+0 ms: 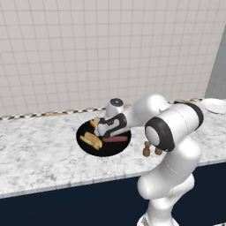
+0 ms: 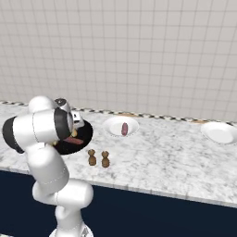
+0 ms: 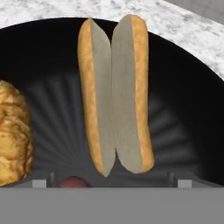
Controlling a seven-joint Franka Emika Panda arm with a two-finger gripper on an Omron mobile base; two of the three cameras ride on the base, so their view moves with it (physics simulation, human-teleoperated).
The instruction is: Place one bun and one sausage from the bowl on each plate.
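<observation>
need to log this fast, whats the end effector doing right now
end effector: open, holding nothing, poised over the bun in the bowl

Glossy white rounded arm [image 1: 170, 132], dark joint bands, bulbous segments

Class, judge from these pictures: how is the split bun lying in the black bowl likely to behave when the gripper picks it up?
The bun is split lengthwise, so its halves may hinge or squash under pinching. Its crust looks matte, probably not slippery. Lying flat in the bowl, it seems unlikely to roll.
</observation>
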